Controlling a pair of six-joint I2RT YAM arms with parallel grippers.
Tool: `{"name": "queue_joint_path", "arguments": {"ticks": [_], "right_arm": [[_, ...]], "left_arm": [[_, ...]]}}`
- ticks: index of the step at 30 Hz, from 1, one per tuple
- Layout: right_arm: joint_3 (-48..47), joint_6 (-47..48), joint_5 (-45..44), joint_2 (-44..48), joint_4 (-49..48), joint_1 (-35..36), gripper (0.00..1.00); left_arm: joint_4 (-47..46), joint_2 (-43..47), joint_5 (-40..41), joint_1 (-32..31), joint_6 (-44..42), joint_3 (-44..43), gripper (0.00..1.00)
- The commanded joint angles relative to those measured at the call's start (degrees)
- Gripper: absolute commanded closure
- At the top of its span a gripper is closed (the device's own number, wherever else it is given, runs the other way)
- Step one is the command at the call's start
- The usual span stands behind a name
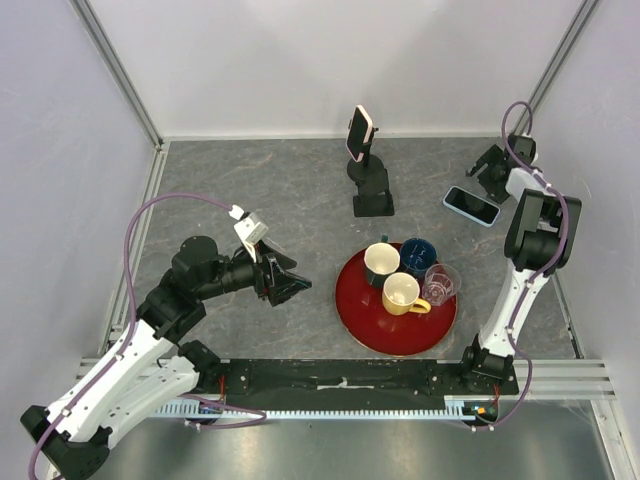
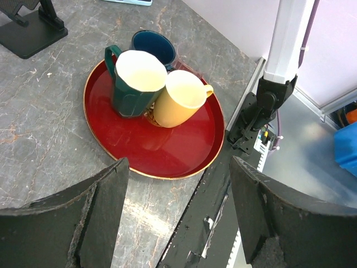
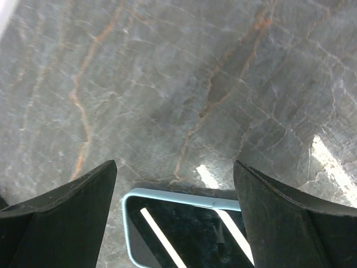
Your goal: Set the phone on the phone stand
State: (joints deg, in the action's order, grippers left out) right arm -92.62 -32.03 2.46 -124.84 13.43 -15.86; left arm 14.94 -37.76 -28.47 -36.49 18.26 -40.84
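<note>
A phone in a light-blue case [image 1: 471, 206] lies flat, screen up, on the grey marble table at the right. My right gripper [image 1: 486, 172] hovers just behind it, open. In the right wrist view the phone's end [image 3: 184, 229] shows low between the two black fingers, and the open right gripper [image 3: 174, 167] holds nothing. The black phone stand [image 1: 372, 190] is at the back centre, with a pink-cased phone [image 1: 359, 133] upright on top of it. My left gripper [image 1: 298, 285] is open and empty, left of the tray; its wrist view shows the open left gripper [image 2: 178, 162] above the table's front edge.
A round red tray [image 1: 360, 325] sits front centre with a green mug [image 1: 381, 262], a yellow mug [image 1: 402, 294], a dark blue mug [image 1: 418, 254] and a clear glass [image 1: 441, 282]. White walls close in the back and sides. The right arm's post [image 2: 284, 50] stands beside the tray.
</note>
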Motion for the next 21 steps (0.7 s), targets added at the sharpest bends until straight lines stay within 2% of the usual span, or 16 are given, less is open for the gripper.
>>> {"name": "queue_joint_path", "arguments": {"ticks": [1,7,15,18,21], "right_arm": [[-1.3,-2.0,-2.1,-1.4,2.9,0.1,0.08],[2.1,0.6,-2.1,0.0,3.4,0.4,0.08],[17.3,1.1,-0.5,11.4,1.9,1.0,0.07],[21.1,2.4,0.4,15.4,1.8,1.1,0.06],[21.5,7.5,0.6,17.2,3.2,1.5,0.04]], "left_arm": [[0.0,-0.1,1.4,-0.2,-2.6,0.3,0.21],[0.0,-0.7,1.2,-0.1,-2.6,0.4,0.21],[0.1,-0.6,1.3,1.0,-2.6,0.5,0.21],[-0.2,-0.9,0.9,1.2,-2.5,0.6,0.21],[-0.4,-0.9,0.3,1.4,-2.4,0.7,0.21]]}}
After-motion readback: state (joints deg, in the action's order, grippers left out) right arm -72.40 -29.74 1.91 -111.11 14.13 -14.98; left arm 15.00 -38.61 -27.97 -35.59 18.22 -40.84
